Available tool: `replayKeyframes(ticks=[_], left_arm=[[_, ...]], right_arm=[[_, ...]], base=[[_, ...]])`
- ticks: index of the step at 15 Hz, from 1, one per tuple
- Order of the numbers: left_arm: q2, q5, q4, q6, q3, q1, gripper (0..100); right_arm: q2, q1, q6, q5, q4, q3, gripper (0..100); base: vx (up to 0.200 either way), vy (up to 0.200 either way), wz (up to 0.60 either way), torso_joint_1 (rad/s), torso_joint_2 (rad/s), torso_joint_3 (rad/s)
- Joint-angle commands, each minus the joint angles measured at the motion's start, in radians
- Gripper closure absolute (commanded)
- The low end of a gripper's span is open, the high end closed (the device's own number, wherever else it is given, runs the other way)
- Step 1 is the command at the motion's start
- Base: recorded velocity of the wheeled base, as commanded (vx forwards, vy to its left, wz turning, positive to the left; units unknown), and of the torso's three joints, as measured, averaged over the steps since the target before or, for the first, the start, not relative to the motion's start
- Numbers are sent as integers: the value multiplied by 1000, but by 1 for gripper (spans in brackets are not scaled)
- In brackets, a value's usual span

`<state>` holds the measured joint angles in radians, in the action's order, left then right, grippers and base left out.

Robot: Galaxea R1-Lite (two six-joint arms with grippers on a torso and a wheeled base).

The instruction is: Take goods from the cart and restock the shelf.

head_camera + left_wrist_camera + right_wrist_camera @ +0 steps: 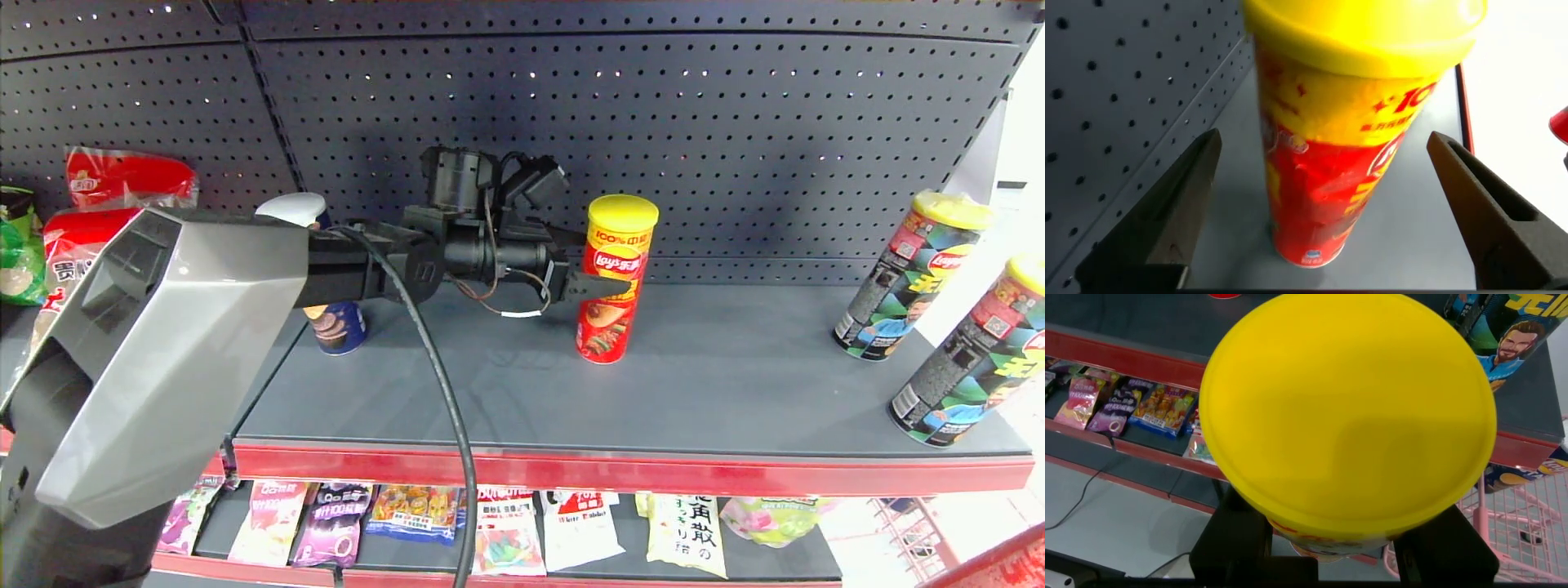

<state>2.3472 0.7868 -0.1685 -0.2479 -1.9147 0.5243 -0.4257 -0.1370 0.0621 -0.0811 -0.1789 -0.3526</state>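
Note:
A red chip can [612, 282] with a yellow lid stands upright on the grey shelf [653, 392], near the pegboard back. My left gripper [602, 287] is at its mid-height, open. In the left wrist view the can [1331, 163] stands between the two fingers [1176, 212], with a gap on each side. My right gripper [1343, 543] is shut on another yellow-lidded can [1347, 416], which I see from above the lid. It hangs in front of the shelf's red front edge [1127, 351].
Two dark cans [910, 278] [971, 351] with yellow lids lean at the shelf's right end. A blue cookie can [336, 325] stands behind my left arm. Red snack bags [122, 180] sit far left. Bagged snacks [506, 531] fill the lower shelf. The red side of the can in my right gripper is at bottom right.

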Motion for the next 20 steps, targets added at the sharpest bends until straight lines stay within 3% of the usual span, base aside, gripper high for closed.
replayKeyframes(ticks=[1, 2, 5, 8, 9, 18, 20], left_arm=[[12, 0, -2, 1, -10, 0, 0], [15, 0, -2, 1, -18, 0, 0], [32, 0, -2, 44, -67, 20, 0], [50, -4, -2, 45, -85, 20, 0], [50, -4, -2, 45, -85, 20, 100], [0, -4, 3, 50, -72, 34, 100], [-88, -6, 3, 50, 45, 34, 100]], right_arm=[[1, -1, 1, 0, -1, 0, 100], [1, -1, 1, 0, -1, 0, 100], [1, -1, 1, 0, -1, 0, 100], [1, -1, 1, 6, -1, -2, 100], [1, -1, 1, 6, -1, -5, 100], [2, -1, 1, 6, -1, -14, 100], [1, -1, -1, 6, -1, -19, 100]], base=[[0, 0, 0, 0, 0, 0], [0, 0, 0, 0, 0, 0], [0, 0, 0, 0, 0, 0], [0, 0, 0, 0, 0, 0], [0, 0, 0, 0, 0, 0], [0, 0, 0, 0, 0, 0], [0, 0, 0, 0, 0, 0]])
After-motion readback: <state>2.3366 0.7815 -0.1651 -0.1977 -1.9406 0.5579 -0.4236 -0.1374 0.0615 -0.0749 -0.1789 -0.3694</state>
